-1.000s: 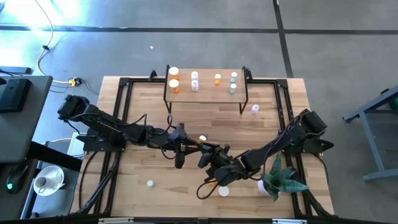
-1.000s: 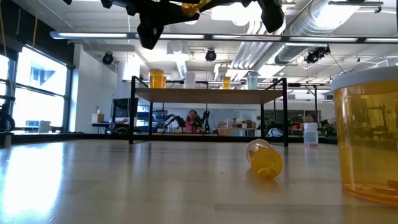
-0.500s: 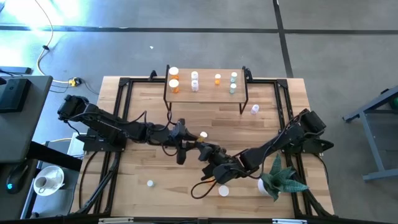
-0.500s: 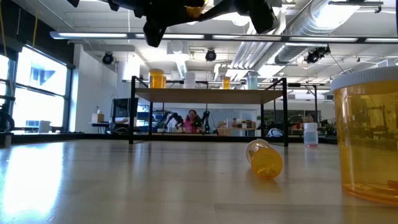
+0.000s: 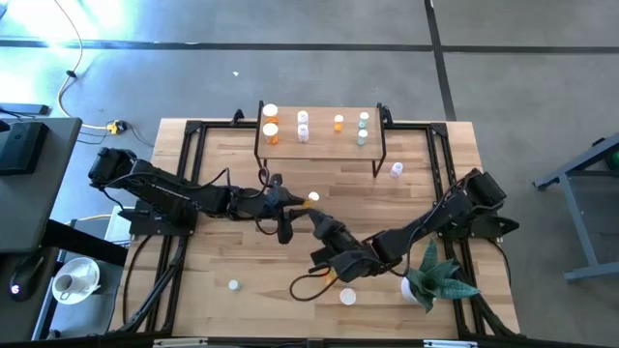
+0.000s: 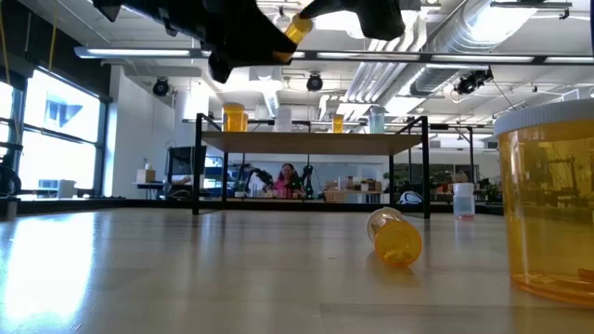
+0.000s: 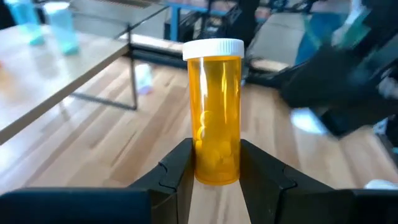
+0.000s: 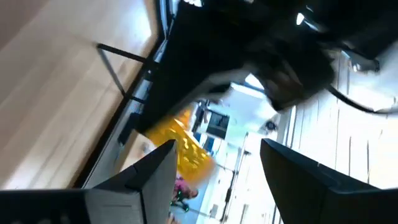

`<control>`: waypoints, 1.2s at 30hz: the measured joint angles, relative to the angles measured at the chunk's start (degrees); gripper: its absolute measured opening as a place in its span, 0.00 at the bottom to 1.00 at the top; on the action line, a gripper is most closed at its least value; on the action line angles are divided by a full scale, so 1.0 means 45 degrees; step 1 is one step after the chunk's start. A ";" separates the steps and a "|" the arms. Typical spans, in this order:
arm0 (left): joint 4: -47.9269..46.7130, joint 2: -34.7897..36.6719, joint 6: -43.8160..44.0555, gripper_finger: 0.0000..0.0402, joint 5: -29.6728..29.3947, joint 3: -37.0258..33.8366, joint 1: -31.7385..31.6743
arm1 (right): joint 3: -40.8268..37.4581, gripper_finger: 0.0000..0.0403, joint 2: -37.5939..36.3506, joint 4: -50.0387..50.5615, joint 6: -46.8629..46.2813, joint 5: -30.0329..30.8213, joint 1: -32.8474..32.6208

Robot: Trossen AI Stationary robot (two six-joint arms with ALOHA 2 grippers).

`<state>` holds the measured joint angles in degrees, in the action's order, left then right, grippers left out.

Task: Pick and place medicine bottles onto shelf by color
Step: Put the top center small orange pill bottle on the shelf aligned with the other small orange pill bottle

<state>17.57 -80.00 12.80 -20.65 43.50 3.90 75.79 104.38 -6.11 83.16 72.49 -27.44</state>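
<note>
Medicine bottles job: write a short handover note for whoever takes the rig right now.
Left gripper: shut on an orange bottle, held above mid-table.
Right gripper: open, empty, beside the left.
Shelf: seven bottles in four groups, orange at one end.
Still on the table: a lilac bottle by the shelf leg, an orange bottle on its side, and two white caps near the front edge.
Next: place the held orange bottle, then the rest.

Glossy translucent orange plastic bottle (image 7: 217, 118); smooth light-wood table (image 5: 319, 179).

big orange bottle (image 6: 548, 204) cut off at low view's edge, shelf (image 7: 56, 74) sharp
</note>
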 joint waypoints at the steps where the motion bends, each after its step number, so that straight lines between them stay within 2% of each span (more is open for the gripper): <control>1: -0.0026 0.0102 -0.0036 0.25 -0.0142 -0.0143 0.0000 | 0.0000 0.55 0.0000 -0.0238 0.0168 0.0058 0.0092; 7: 0.0626 0.0765 -0.0121 0.25 -0.0923 -0.1138 0.0053 | 0.0000 0.55 -0.0006 -0.0984 0.0699 0.0093 0.0845; 20: 0.0827 0.2831 0.0111 0.25 -0.2411 -0.3381 0.0053 | 0.0000 0.55 -0.1200 -0.2246 -0.0385 -0.1446 0.2323; 25: 0.1208 0.3631 0.0083 0.25 -0.2325 -0.4010 0.0053 | 0.0000 0.55 -0.2090 -0.2135 -0.2329 -0.2056 0.3180; 29: 0.1582 0.4037 -0.0403 0.25 -0.1918 -0.4254 0.0053 | 0.0000 0.55 -0.2739 -0.1795 -0.4634 -0.3209 0.3866; 33: 0.1588 0.4112 -0.0656 0.25 -0.1776 -0.4326 0.0053 | 0.0000 0.55 -0.3421 -0.0554 -0.7642 -0.5101 0.4501; 36: 0.1592 0.4112 -0.0660 0.25 -0.1761 -0.4326 0.0053 | 0.0000 0.55 -0.3868 0.0652 -1.0006 -0.7095 0.4932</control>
<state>24.73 -61.49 9.82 -28.58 24.03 4.14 75.79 86.97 -3.17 38.13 40.56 -5.24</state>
